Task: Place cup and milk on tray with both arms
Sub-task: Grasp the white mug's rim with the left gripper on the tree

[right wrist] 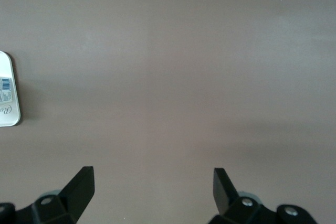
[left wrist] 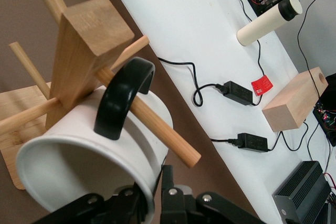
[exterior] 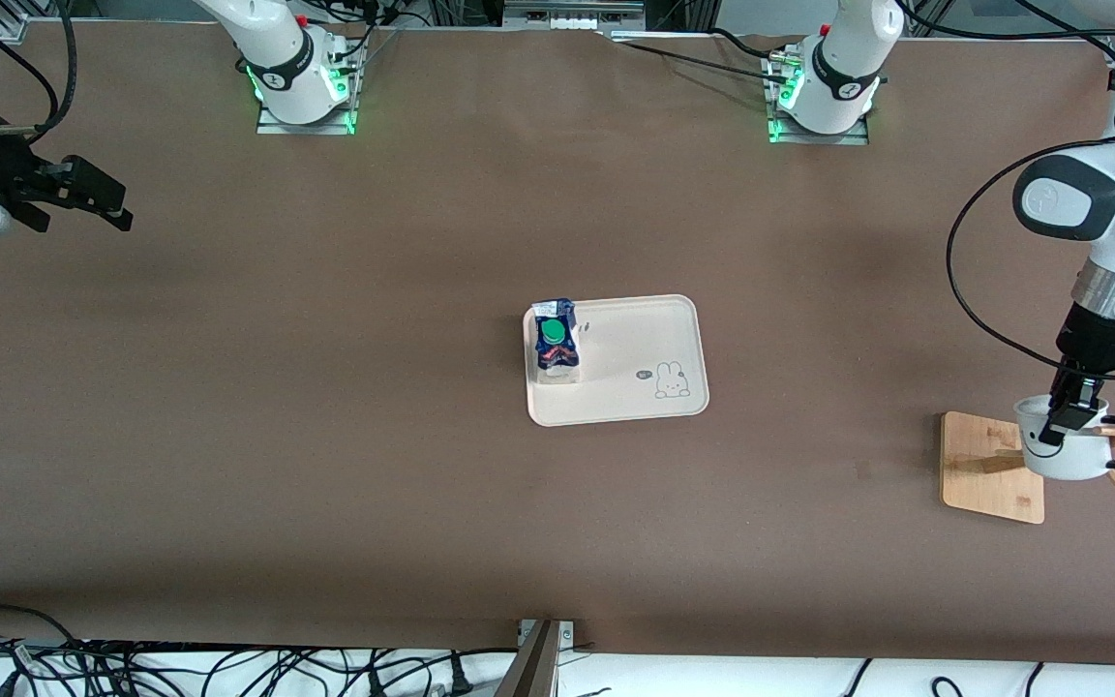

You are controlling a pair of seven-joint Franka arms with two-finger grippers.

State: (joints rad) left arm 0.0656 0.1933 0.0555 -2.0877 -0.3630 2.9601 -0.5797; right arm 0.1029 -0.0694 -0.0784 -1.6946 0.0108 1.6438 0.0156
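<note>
Fingers (left wrist: 169, 192) of the left gripper (exterior: 1067, 418) pinch the cup's (exterior: 1061, 455) smooth white rim as it hangs on a wooden peg stand (exterior: 988, 469) at the table's four o'clock; next comes sliding its black loop handle off the dowel; the milk (exterior: 555, 341) already stands on the glossy cream tray (exterior: 649, 334), central; the right gripper (exterior: 83, 194) waits agape at ten o'clock.

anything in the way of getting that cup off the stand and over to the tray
Yes, at the start: the cup hangs by its handle on a peg of the wooden stand, so it must slide off that peg first. The left gripper is shut on its rim. Bare table lies between stand and tray; the milk fills only one end.
</note>
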